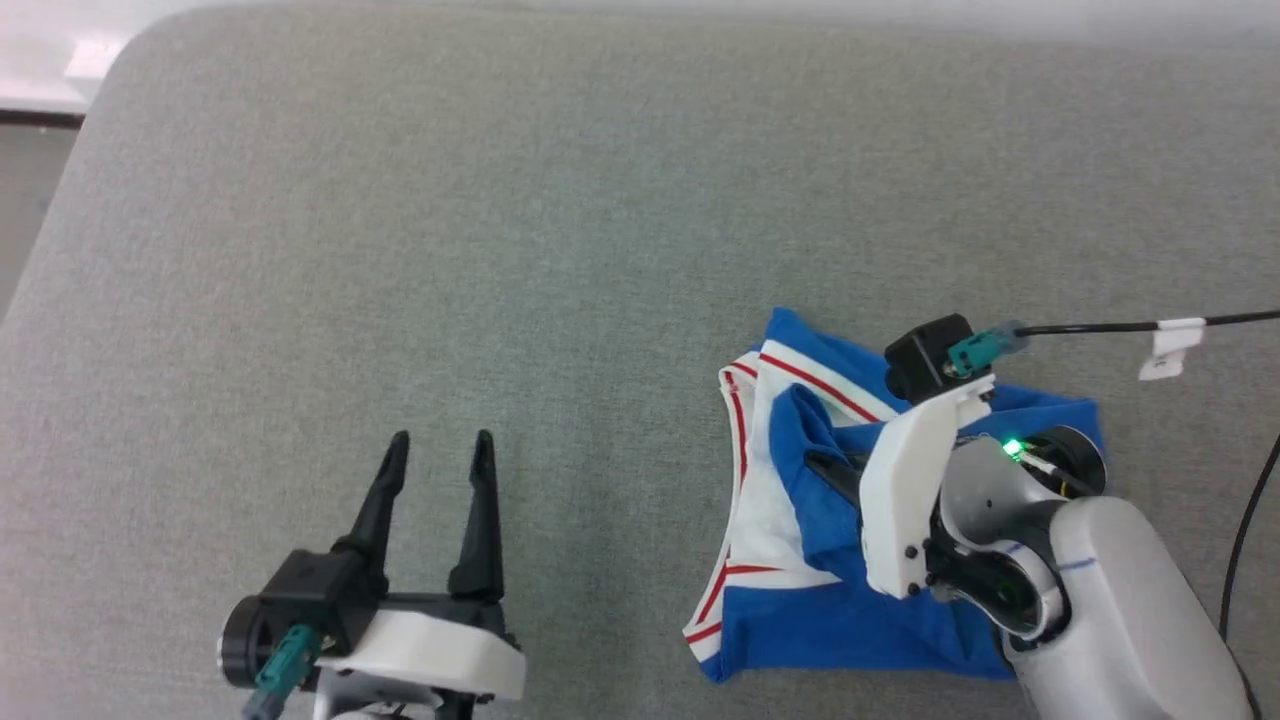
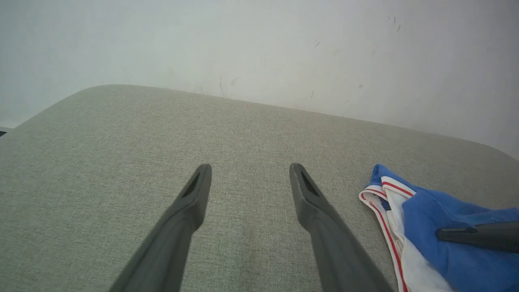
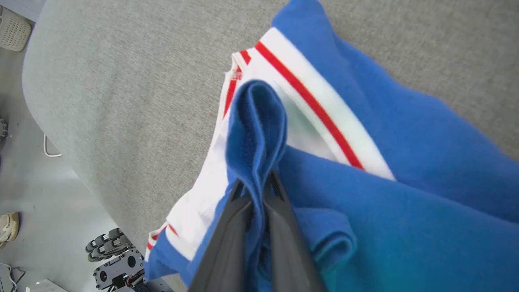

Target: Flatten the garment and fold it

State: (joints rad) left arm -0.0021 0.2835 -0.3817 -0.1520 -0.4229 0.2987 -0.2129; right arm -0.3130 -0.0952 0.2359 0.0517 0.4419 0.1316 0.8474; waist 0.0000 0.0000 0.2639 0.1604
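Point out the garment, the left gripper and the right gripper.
garment (image 1: 850, 625): head view, blue panel near its lower edge.
left gripper (image 1: 442, 440): head view, midway between open fingertips.
right gripper (image 3: 256, 182): right wrist view, between fingertips pinching blue fold.

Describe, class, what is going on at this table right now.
The robot's right gripper is shut on a raised fold of the blue garment, which lies bunched on the grey padded surface. The left gripper is open over bare surface to the side, apart from the cloth. The garment is not yet flat or folded.
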